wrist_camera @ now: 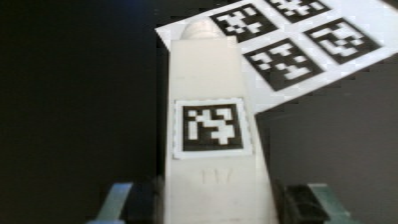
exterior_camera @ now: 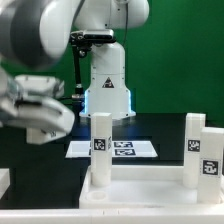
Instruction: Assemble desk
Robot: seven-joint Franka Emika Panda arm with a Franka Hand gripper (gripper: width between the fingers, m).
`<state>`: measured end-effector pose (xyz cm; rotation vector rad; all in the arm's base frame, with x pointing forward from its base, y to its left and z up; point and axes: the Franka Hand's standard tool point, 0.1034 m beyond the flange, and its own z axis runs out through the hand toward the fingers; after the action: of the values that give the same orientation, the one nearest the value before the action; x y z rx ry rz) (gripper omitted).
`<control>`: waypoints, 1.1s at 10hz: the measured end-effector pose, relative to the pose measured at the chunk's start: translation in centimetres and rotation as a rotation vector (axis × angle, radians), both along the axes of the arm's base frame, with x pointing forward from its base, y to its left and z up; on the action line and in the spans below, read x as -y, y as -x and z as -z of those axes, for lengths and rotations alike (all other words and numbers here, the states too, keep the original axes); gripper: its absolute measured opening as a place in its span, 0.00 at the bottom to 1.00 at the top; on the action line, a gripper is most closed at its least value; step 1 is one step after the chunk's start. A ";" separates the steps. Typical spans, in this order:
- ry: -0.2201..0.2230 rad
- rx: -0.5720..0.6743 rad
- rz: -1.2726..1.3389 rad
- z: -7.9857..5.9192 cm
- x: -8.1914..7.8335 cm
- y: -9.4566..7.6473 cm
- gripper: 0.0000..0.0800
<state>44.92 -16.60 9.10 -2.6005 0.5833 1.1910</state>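
In the wrist view a white square-section desk leg [wrist_camera: 212, 110] with a black-and-white tag runs away from my gripper [wrist_camera: 214, 205] over the dark table. The two fingers [wrist_camera: 121, 202] stand either side of its near end, closed on it, so the gripper is holding the leg. In the exterior view the white desk tabletop [exterior_camera: 140, 188] lies at the front. One leg [exterior_camera: 100, 145] stands upright on it, and two more legs [exterior_camera: 193, 148] stand at the exterior view's right. The arm's blurred wrist [exterior_camera: 40, 112] is at that view's left; its fingers do not show there.
The marker board [exterior_camera: 112, 149] lies flat on the dark table behind the tabletop and shows beyond the leg's far tip in the wrist view [wrist_camera: 294, 45]. The robot's white base [exterior_camera: 107, 90] stands at the back before a green curtain.
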 end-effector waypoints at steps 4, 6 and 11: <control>0.106 0.314 -0.051 -1.0 0.0 -1.4 0.36; 0.150 0.583 -0.155 -5.8 -1.0 -7.7 0.36; 0.286 0.884 -0.206 -7.3 -1.5 -10.1 0.36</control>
<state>55.00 -15.14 16.43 -3.0832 0.3017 -0.1007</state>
